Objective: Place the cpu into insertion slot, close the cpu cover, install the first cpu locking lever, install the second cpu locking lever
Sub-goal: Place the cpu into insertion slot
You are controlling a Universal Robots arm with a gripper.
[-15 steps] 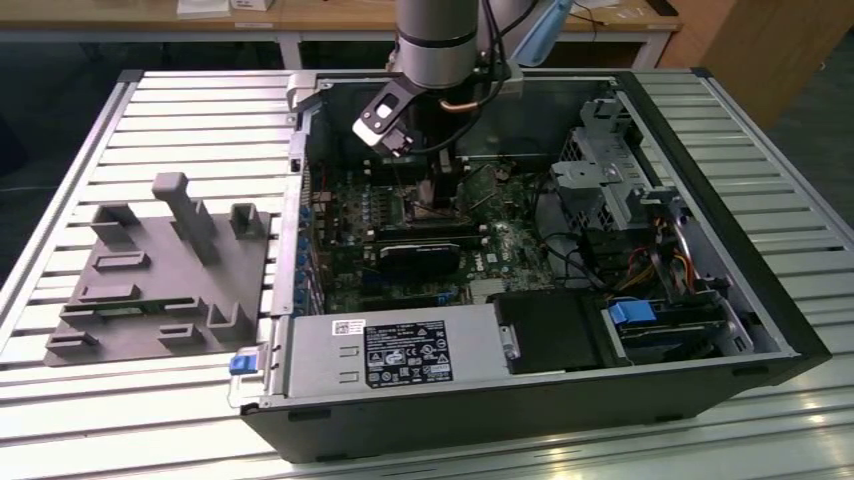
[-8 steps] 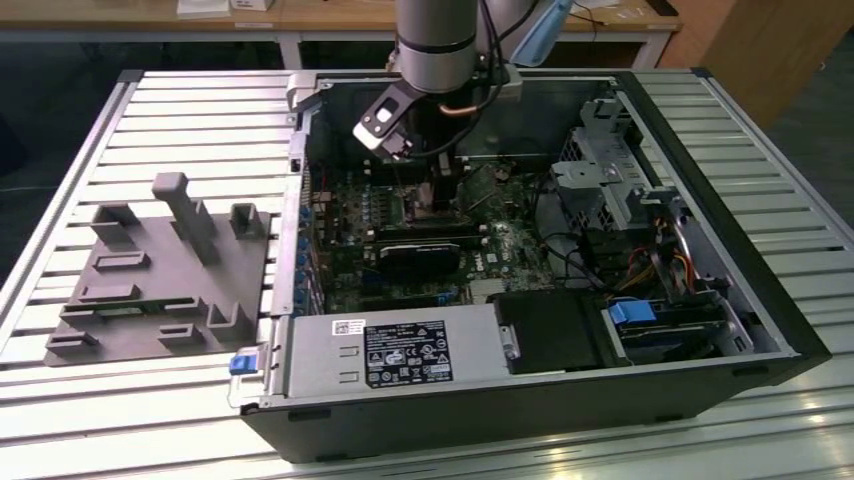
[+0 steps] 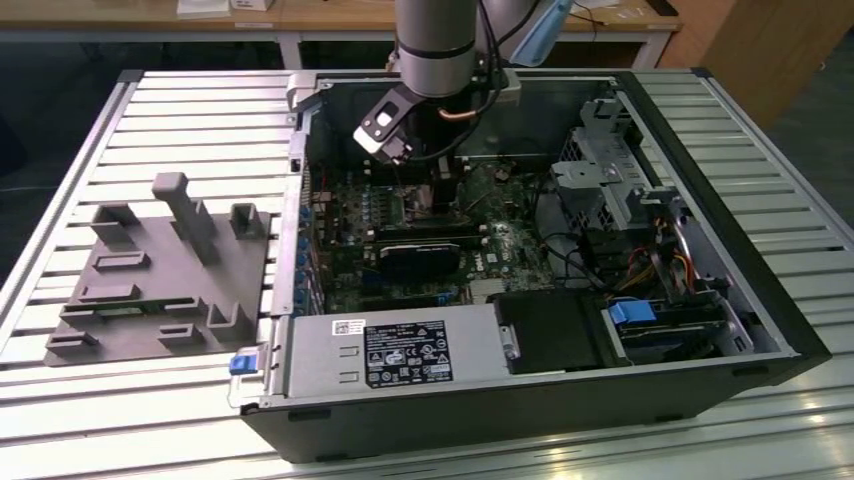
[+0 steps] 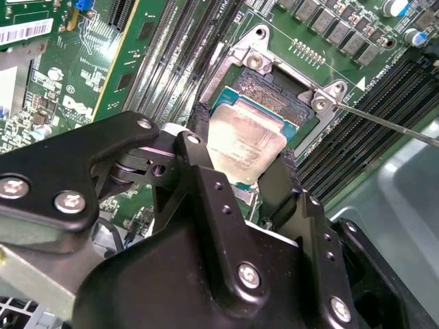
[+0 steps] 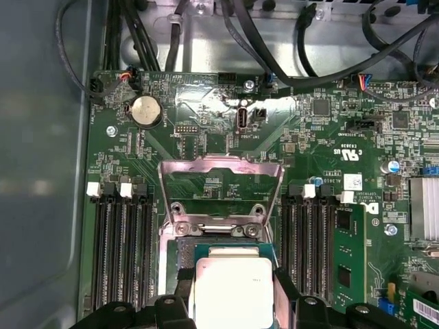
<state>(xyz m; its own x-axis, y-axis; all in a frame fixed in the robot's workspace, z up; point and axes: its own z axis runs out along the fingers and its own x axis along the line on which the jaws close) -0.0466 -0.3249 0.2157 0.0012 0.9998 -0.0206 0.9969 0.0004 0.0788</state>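
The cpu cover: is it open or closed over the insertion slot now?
Open. In the first wrist view the cpu cover stands swung back from the insertion slot; the gripper holds the cpu over it.

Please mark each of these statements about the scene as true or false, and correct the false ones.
1. The gripper is shut on the cpu. True.
2. The cpu cover is closed over the insertion slot. False: the cover stands open, and the slot's pin field is partly uncovered.
3. The computer case lies with its open side up. True.
4. The grey fixture lies inside the case. False: it lies outside, on the table, at the exterior view's left of the case.
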